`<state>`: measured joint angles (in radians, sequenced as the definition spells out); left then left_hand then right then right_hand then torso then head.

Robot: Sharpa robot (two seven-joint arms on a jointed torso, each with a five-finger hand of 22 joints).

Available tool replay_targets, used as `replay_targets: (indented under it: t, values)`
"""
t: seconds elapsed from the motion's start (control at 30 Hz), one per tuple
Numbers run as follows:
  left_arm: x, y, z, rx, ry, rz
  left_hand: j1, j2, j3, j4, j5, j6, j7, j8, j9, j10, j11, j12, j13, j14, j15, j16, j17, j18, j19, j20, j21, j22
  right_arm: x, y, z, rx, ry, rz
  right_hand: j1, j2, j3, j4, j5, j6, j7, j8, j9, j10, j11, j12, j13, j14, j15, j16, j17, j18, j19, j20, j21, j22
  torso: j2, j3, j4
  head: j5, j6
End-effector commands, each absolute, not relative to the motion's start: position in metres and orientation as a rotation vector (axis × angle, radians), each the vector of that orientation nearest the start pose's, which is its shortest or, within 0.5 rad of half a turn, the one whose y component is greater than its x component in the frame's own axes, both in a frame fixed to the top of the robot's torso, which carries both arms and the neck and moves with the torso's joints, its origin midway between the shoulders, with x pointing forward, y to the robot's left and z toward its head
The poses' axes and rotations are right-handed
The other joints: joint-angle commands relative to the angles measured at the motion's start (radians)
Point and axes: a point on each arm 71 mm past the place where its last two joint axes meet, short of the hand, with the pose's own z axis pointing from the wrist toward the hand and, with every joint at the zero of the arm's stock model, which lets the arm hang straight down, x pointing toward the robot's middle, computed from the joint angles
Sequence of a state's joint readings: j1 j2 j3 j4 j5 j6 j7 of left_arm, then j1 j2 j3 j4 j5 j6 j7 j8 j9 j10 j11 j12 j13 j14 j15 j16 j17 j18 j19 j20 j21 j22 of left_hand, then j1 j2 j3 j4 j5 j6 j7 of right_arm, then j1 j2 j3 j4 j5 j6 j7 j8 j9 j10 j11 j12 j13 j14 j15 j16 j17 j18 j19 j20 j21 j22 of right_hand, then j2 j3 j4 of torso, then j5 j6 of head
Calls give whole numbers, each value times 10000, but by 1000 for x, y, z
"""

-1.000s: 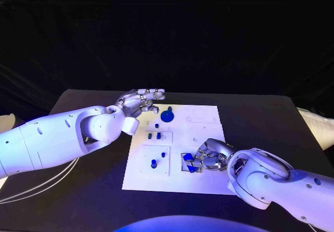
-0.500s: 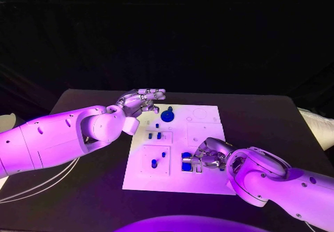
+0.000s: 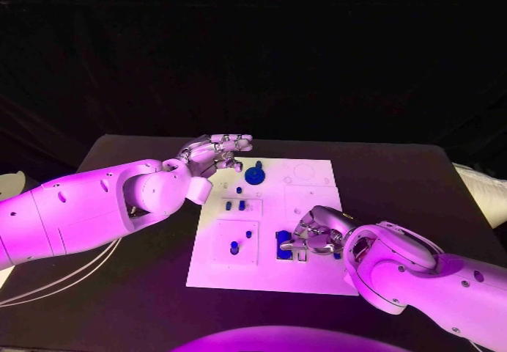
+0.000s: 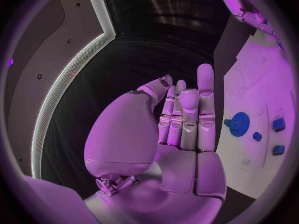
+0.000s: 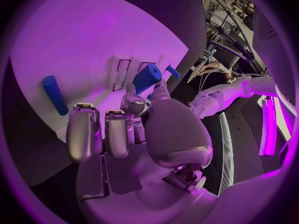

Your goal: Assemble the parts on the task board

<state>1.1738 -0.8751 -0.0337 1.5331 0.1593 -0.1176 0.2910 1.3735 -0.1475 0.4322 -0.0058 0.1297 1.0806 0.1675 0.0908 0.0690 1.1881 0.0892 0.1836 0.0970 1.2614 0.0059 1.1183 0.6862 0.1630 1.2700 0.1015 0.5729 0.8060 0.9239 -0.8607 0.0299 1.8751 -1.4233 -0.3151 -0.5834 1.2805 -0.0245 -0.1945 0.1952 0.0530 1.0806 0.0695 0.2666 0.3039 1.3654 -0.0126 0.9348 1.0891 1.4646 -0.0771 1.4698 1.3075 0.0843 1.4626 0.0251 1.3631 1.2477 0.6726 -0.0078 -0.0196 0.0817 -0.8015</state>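
Here, the flat white task board [image 3: 313,196] lies at centre frame on the matte black table [image 3: 401,176]. The right hand [image 3: 313,236], at lower right, is closed beside a blue block-shaped part [image 3: 283,244] on the board. The right wrist view adds a loose blue cylinder [image 5: 55,95] on the board. The left hand [image 3: 217,152], upper left, hangs empty, fingers loosely curled, beside a blue toothed gear [image 3: 255,176].
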Motion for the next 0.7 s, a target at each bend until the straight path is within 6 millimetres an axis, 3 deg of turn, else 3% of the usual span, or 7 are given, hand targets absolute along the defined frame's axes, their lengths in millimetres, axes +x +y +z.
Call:
replay_targets:
  t: [0.03,0.3,0.5,0.7]
  values:
    - [479,211,-194,-13253,15523,-17236,-29,84,-53,-7,6,-74,-11,27,-15,-67,-4,61,16,-68,-10,1,-10,187,-71,11,-49,-14,370,-138,-252,833,19923,5867,434,-7,45,-217,-22,28,-38,27,39,124,-8,100,63,750,-51,75,858,-171,30,-34,64,52,-1,-9,-1,-6,-3]
    - [479,211,-194,-13259,15529,-17226,-35,81,-61,-8,8,-88,-6,22,-17,-81,0,63,15,-66,-7,9,-5,187,-71,12,-51,-16,373,-136,-254,732,19776,5692,554,97,62,-305,-12,58,-38,49,83,158,-10,125,92,757,-51,97,902,-180,46,-35,93,99,9,0,3,-4,-10]
    - [479,211,-194,-13266,15535,-17213,-35,81,-61,-8,8,-88,-6,22,-17,-81,0,63,15,-66,-7,9,-5,187,-71,12,-51,-16,373,-138,-252,1049,19558,5824,180,259,-90,-67,120,58,-45,52,144,188,-8,96,84,756,-47,97,905,-180,49,-29,95,105,-5,-2,-7,-12,-8]
    - [479,212,-194,-13277,15534,-17189,-35,81,-61,-8,8,-88,-6,22,-17,-81,0,63,15,-66,-7,9,-5,187,-71,12,-51,-16,368,-153,-245,1703,19363,6083,-40,271,-238,122,286,25,-50,35,189,212,-11,151,148,753,-50,89,895,-175,42,-31,80,88,-5,3,-17,-22,2]
